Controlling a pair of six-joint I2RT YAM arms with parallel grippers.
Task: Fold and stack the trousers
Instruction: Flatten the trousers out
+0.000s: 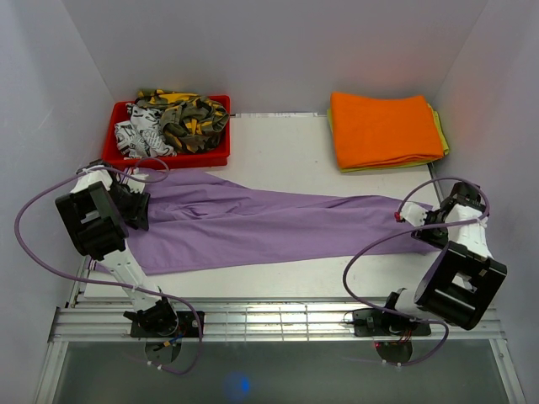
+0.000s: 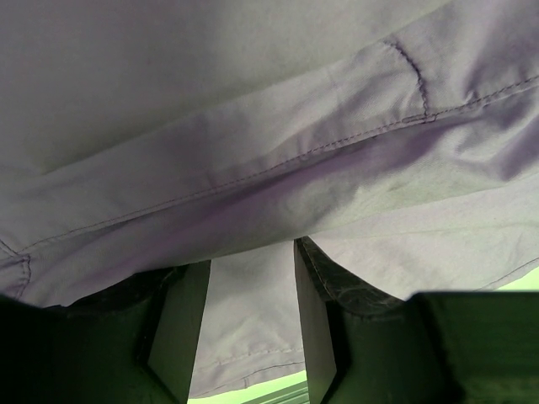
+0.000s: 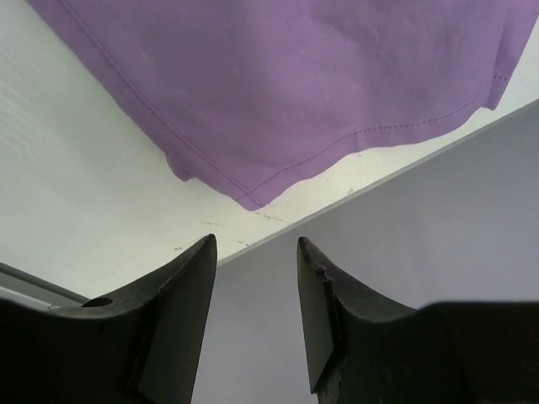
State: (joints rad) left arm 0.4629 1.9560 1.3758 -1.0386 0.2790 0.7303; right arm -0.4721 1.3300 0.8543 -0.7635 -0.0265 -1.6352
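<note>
One pair of lilac trousers (image 1: 253,225) lies flat, lightly creased, across the surface (image 1: 278,151) near one red bin (image 1: 181,160) and one folded cloth stack (image 1: 383,128); left fingers (image 2: 181,337) and right fingers (image 3: 181,320) both stand apart.

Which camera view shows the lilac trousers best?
The top external view: the trousers lie spread full length across the table. The left wrist view shows only close seams; the right wrist only a hem corner.

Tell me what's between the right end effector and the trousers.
Nothing but bare white table, in the right wrist view; the open right end effector sits short of the trousers.
</note>
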